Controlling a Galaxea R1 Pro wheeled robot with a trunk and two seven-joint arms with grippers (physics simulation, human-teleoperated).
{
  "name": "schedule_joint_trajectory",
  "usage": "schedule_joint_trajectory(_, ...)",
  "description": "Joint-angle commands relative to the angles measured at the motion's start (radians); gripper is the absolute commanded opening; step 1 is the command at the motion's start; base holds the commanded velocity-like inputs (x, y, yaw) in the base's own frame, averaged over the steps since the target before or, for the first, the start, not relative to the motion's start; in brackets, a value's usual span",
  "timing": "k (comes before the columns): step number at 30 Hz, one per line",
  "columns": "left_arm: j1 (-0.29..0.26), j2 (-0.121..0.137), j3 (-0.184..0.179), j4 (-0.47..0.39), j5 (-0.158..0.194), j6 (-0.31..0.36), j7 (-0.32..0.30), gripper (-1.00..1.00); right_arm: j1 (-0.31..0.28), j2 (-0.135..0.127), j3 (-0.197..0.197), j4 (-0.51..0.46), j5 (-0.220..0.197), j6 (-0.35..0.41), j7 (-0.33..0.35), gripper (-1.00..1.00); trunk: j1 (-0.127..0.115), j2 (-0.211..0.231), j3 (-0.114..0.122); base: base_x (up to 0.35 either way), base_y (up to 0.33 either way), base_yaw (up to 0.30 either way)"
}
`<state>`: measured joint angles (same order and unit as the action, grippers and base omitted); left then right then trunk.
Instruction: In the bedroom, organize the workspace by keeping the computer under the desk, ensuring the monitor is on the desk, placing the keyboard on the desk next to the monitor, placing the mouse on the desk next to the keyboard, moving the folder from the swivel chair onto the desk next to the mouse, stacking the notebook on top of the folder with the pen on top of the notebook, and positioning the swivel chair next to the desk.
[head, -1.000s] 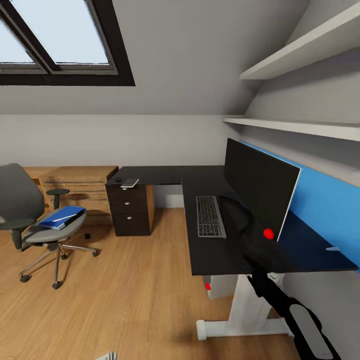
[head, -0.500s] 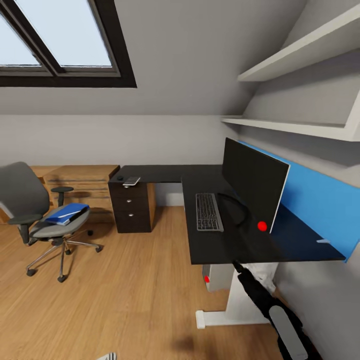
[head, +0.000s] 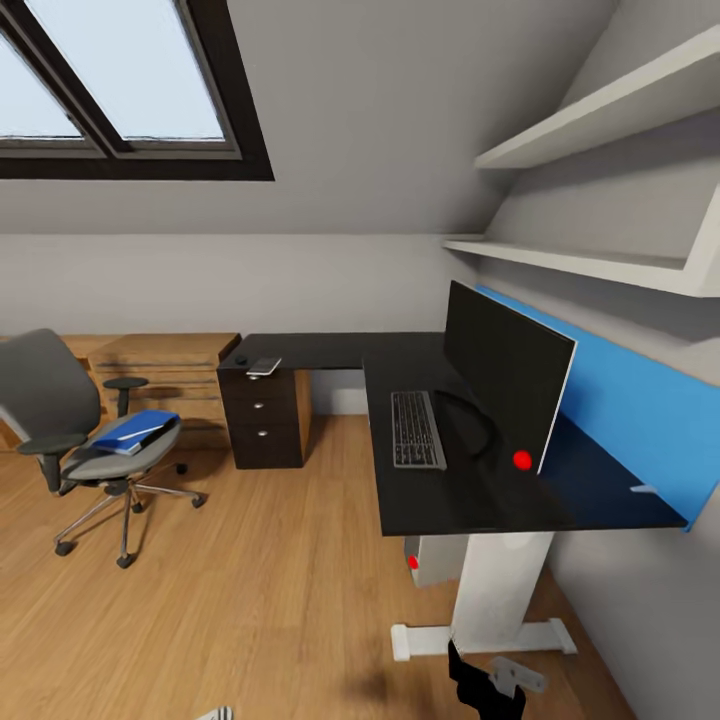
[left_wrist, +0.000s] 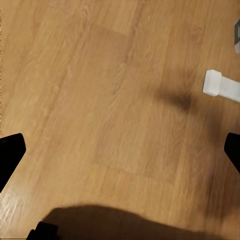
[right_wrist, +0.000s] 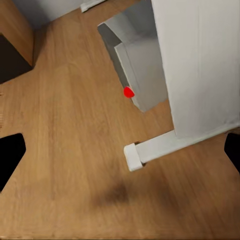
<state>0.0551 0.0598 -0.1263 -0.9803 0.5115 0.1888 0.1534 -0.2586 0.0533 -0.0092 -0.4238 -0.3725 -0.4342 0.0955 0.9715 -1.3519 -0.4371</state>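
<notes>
Monitor (head: 505, 375) and keyboard (head: 416, 430) are placed on the worktop (head: 460, 500); folder (head: 135, 430) is left on the swivel chair (head: 75, 440); both fingers are spread, nothing held

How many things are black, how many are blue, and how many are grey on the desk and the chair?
Black: 3, the monitor, the desk and the mouse.
Blue: 1, the folder on the chair seat.
Grey: 3, the keyboard, the swivel chair and a small notebook.
Total: 7
</notes>
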Motion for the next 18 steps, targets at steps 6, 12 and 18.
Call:
schedule_joint_trajectory(6, 0.000, 0.002, -0.006, 0.024, 0.010, 0.003, 0.009, 1.00, 0.000, 0.002, 0.051, 0.016, 0.001, -0.012, 0.022, 1.00, -0.023, 0.042, 0.018, 0.000, 0.000, 0.000)
schedule_joint_trajectory(12, 0.000, 0.002, -0.006, 0.028, 0.010, 0.003, 0.009, 1.00, 0.000, 0.006, 0.061, 0.017, 0.000, -0.012, 0.024, 1.00, -0.038, 0.070, 0.031, 0.000, 0.000, 0.000)
schedule_joint_trajectory(18, 0.000, 0.000, -0.007, 0.028, 0.010, 0.003, 0.008, 1.00, 0.000, 0.008, 0.062, 0.048, -0.002, -0.013, 0.019, 1.00, -0.038, 0.070, 0.030, 0.002, 0.008, 0.055)
